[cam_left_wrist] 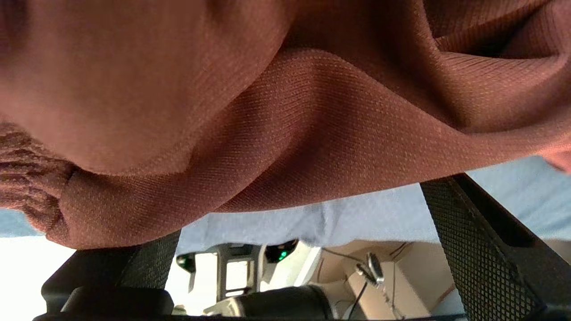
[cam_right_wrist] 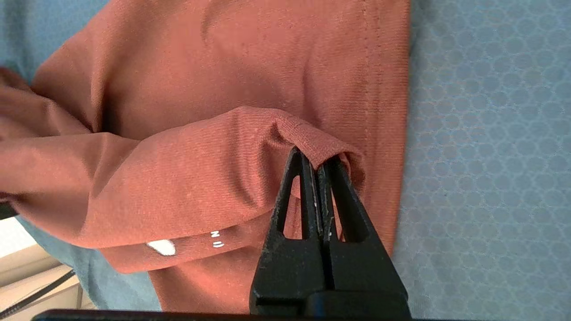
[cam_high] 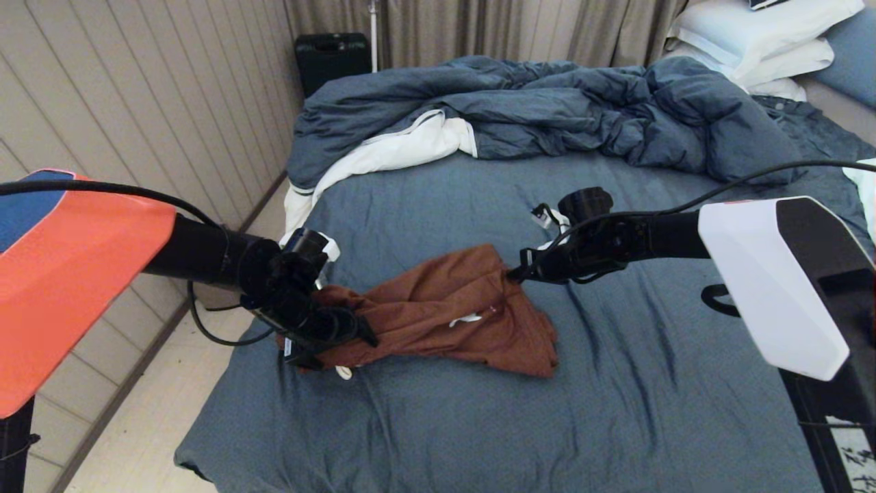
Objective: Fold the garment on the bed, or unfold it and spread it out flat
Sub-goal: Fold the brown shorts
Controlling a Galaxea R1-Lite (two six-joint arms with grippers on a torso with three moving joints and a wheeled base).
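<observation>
From the head camera, the garment [cam_high: 452,308], rust-brown shorts, lies bunched across the middle of the bed [cam_high: 616,411], on the slate-blue sheet and well in front of the rumpled dark blue duvet [cam_high: 547,116]. White pillows [cam_high: 753,41] are stacked at the far right corner. The left gripper [cam_high: 342,329] sits at the shorts' left end, where the fabric gathers around its black fingers; from here it is hard to say whether cloth lies between them or only over them. The right gripper [cam_high: 514,274] meets the shorts' upper right edge, and a white printed logo shows on the cloth between the two arms.

In the left wrist view, the garment [cam_left_wrist: 285,111] fills most of the picture and drapes over the left gripper [cam_left_wrist: 303,249], whose meshed fingers [cam_left_wrist: 482,249] stand wide apart, with pale sheet showing in the gap. The gathered waistband [cam_left_wrist: 22,178] shows at one edge.

In the right wrist view, the right gripper [cam_right_wrist: 317,167] has its jaws pressed tight together on a fold of the garment's hem [cam_right_wrist: 308,138]. A small white printed mark [cam_right_wrist: 161,247] sits on the leg beside it, and the patterned sheet [cam_right_wrist: 490,156] lies bare past the stitched edge.
</observation>
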